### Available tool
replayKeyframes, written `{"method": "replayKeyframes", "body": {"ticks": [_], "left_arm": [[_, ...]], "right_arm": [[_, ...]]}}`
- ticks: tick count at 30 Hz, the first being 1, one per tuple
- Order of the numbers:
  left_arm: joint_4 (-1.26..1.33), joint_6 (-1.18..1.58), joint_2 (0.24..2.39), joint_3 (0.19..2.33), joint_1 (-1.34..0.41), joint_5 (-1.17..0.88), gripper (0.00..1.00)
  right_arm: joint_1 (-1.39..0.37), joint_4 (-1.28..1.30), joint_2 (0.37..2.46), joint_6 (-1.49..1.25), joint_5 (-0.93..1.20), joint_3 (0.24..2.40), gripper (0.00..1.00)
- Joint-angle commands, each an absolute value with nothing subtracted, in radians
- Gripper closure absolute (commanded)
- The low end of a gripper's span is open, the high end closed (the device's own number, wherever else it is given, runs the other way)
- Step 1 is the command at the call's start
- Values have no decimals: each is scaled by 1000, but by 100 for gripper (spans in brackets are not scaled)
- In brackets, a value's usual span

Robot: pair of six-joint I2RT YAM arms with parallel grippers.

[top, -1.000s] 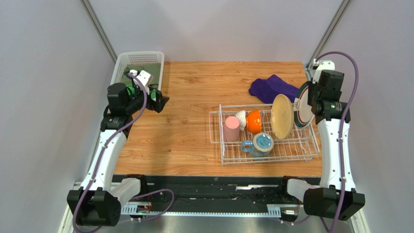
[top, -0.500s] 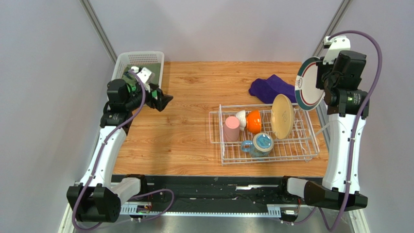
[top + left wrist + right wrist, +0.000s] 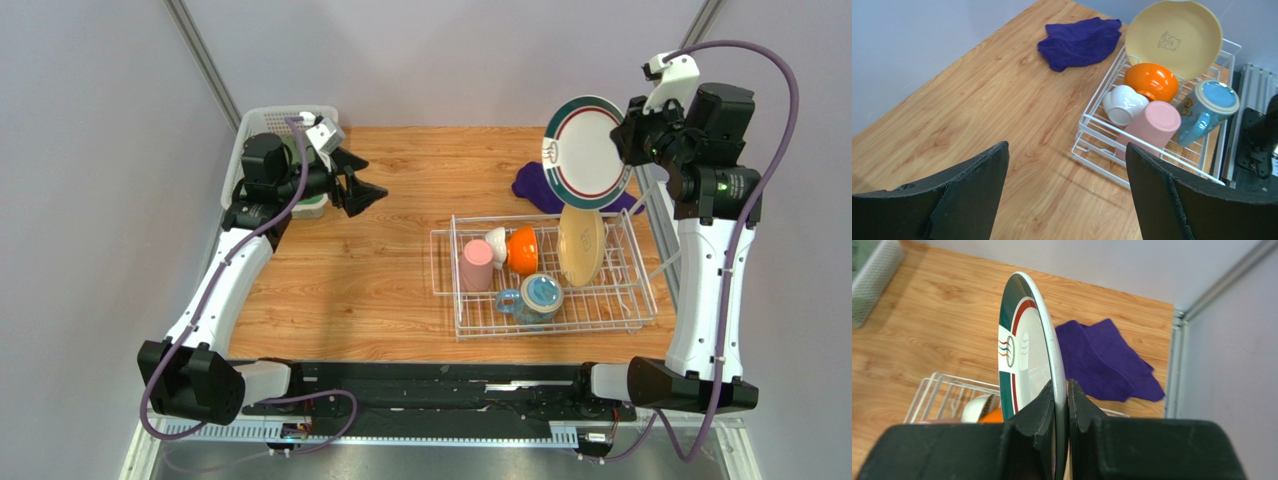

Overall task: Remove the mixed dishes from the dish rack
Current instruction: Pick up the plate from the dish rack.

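The right tool point(image 3: 1059, 390) is closed narrowly on the rim of a white plate point(image 3: 585, 152) with green and red bands, which is held on edge in the air above the back right corner of the dish rack point(image 3: 436, 262) and over the purple cloth point(image 3: 1079, 40); the left tool point(image 3: 365, 190) is held wide open and empty above the left side of the worktop point(image 3: 380, 290), beside the white mesh basket point(image 3: 262, 122); in the rack are seen a cream plate point(image 3: 581, 238) standing on edge, an orange bowl point(image 3: 1151, 81), a white bowl point(image 3: 1123, 102), a pink tumbler point(image 3: 1152, 125) and a blue mug point(image 3: 1209, 110) upside down. The step in hand is judged to be the handing of the held plate to the left tool; since only a thin rim is pinched, the grip should be kept firm and swings avoided, or the plate may pivot between the pads; the plate should be gripped by the left tool before the right jaws are parted; the upright cream plate just below should be given a wide berth.
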State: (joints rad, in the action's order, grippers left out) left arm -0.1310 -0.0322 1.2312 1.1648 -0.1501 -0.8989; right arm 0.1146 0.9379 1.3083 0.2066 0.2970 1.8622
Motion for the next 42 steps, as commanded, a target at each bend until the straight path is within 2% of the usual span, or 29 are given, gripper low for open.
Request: {"method": "replayKeyframes", "body": {"ticks": [1,12,21,28,32,35,36,37,38,41,42], "left_arm": [[43,-6,1223,1169,-221,-968,6],[129,52,1281,1201,-357,-948,7],[160,-31,1331,1193,-396,-901,8],[164,-8,1376,1213,-411,-945,10],[166,-5,1397,1213,-433,-954,15],[181,24,1408,1210,-437,-979,25],[181,35,1411,1210,-439,-985,33],[179,41,1414,1212,-440,-995,37],[179,47,1419,1210,-440,-1002,49],[176,60,1422,1206,-440,-1019,70],[176,61,1422,1201,-440,-1025,85]], "right_arm": [[31,818,1315,163,475,1858,100],[-282,704,1287,221,495,1686,100],[-363,680,1262,224,575,1635,100],[-419,663,1255,233,572,1606,100],[-434,638,1258,227,581,1591,100],[-437,627,1261,230,586,1574,100],[-439,621,1261,232,589,1568,100],[-439,615,1258,230,589,1556,100],[-439,608,1258,232,589,1551,100],[-439,603,1258,238,581,1542,100],[-439,603,1259,239,574,1539,100]]}}
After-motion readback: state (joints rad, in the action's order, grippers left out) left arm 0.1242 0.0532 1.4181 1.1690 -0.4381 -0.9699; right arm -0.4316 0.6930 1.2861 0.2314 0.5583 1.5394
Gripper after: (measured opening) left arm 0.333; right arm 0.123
